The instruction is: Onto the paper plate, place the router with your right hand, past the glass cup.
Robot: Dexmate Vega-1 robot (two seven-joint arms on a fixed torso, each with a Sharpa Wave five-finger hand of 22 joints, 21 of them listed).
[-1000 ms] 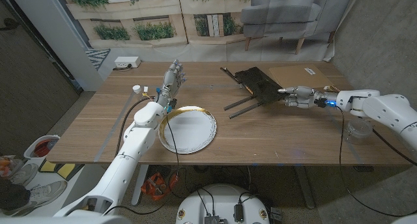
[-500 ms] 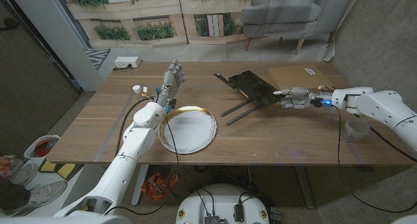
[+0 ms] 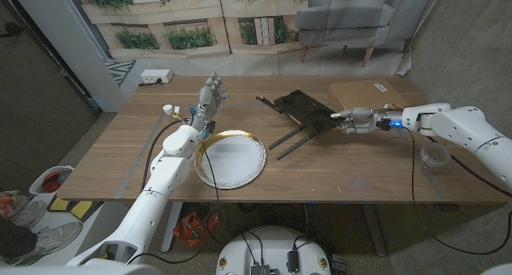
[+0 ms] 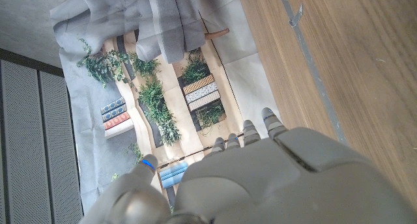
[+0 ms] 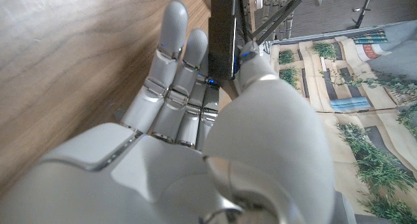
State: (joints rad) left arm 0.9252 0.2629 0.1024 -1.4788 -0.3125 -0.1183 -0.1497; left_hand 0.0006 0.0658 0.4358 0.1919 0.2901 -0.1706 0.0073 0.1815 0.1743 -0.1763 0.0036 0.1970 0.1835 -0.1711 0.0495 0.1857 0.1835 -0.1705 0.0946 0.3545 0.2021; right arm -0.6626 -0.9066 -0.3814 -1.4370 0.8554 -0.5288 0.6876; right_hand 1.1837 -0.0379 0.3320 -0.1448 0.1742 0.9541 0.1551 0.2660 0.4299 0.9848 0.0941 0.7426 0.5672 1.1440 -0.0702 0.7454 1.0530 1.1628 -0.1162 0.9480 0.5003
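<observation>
The black router (image 3: 302, 107) with thin antennas (image 3: 286, 140) is over the middle back of the table. My right hand (image 3: 356, 119) grips its right edge; in the right wrist view the thumb (image 5: 257, 71) and fingers (image 5: 176, 61) pinch the router's dark edge (image 5: 225, 35). The white paper plate (image 3: 230, 158) with a gold rim lies to the left, a short gap from the antenna tips. The glass cup (image 3: 432, 157) stands near the table's right edge, in front of my right forearm. My left hand (image 3: 212, 95) is held level behind the plate, fingers apart, holding nothing.
A flat cardboard box (image 3: 368, 92) lies at the back right, just behind the right hand. A white power strip (image 3: 156, 77) sits at the back left corner, and a small white cap (image 3: 168, 109) lies beside my left hand. Bare wood stretches along the table's front.
My right hand has carried the router leftward, away from the glass cup and closer to the plate. The left hand and plate have stayed put.
</observation>
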